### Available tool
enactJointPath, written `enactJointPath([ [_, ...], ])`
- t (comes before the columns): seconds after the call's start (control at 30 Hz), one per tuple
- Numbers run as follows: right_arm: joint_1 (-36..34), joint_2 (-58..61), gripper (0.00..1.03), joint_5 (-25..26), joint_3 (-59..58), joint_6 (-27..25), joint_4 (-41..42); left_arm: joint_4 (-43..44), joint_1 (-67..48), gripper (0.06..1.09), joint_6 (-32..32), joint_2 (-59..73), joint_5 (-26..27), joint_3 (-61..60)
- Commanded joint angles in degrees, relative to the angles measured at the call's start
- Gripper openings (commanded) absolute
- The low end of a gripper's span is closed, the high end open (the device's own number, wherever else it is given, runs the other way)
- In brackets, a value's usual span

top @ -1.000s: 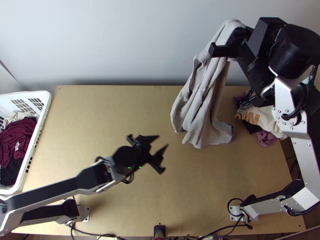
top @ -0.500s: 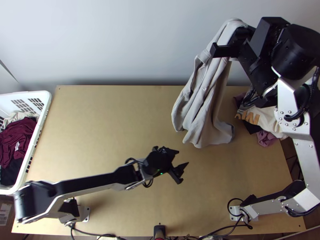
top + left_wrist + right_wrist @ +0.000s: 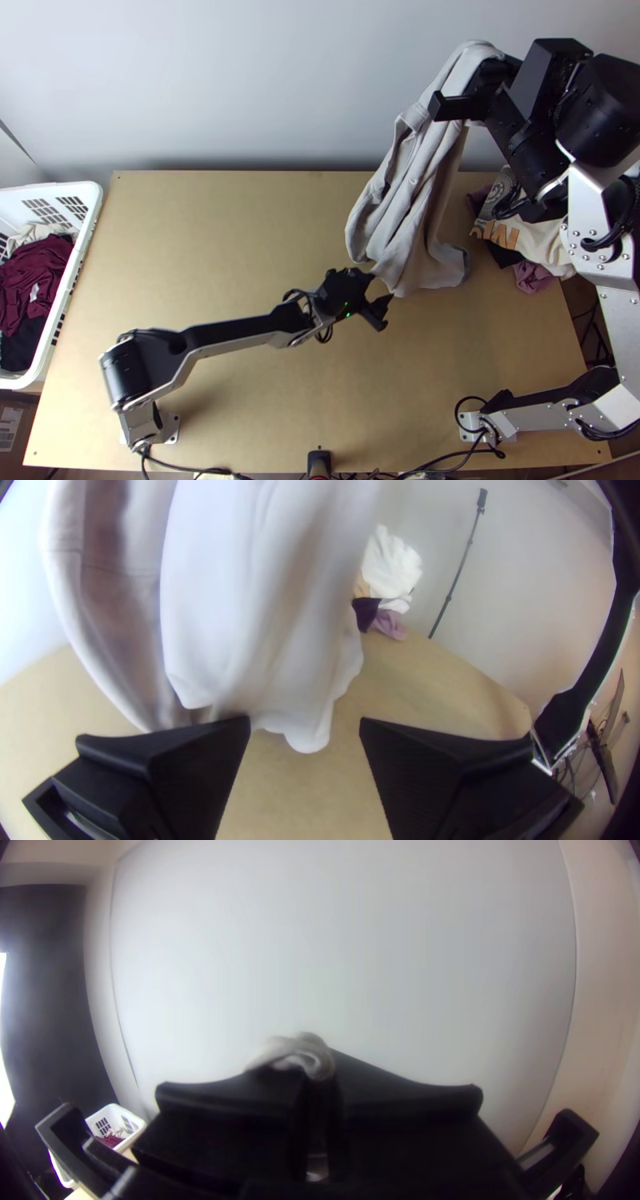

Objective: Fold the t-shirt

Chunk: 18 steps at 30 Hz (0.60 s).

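top view: one left hand [image 3: 382,287] gapes empty, one right hand [image 3: 486,74] clamps one pale garment [image 3: 412,192].

From my station I can read a large tan M in the top view, with part of another letter beside it, on the cream cloth [image 3: 534,231] at the table's right. The label [image 3: 10,422] at lower left is too small for me.

Pale wall [image 3: 240,88] behind a wooden table [image 3: 200,240], dark panel [image 3: 50,1007] beside bright light [image 3: 4,1073].
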Motion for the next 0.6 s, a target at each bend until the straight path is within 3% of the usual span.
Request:
enactJointPath([
  [0.0, 0.2, -1.1, 0.03, -0.1, -1.4, -0.1, -0.3, 2.9, 2.4, 0.87, -0.1, 7.0, -0.2, 5.6],
  [0.1, 0.2, -1.1, 0.03, -0.1, -1.6, -0.6, -0.2, 3.2, 2.7, 0.86, 0.3, 8.3, -0.9, 6.4],
  [0.13, 0.2, -1.1, 0.03, -0.1, -1.8, -0.6, -0.2, 3.2, 2.8, 0.80, 0.3, 8.5, -0.9, 6.6],
  [0.17, 0.2, -1.1, 0.03, -0.1, -2.1, -0.6, -0.3, 3.2, 3.0, 0.62, 0.1, 8.6, -0.8, 7.0],
  [0.23, 0.2, -1.2, 0.03, -0.1, -2.6, -0.6, -0.2, 3.2, 3.3, 0.08, -0.2, 8.3, -0.8, 7.3],
  [0.37, -0.2, -1.3, 0.03, 0.0, -4.0, -0.6, 0.0, 2.8, 4.1, 0.10, -0.1, 5.4, -0.8, 5.3],
  [0.57, -2.3, -2.5, 0.03, -0.1, -7.1, -0.6, 2.0, 1.7, 6.5, 0.09, 1.6, -10.4, -3.0, -3.3],
])
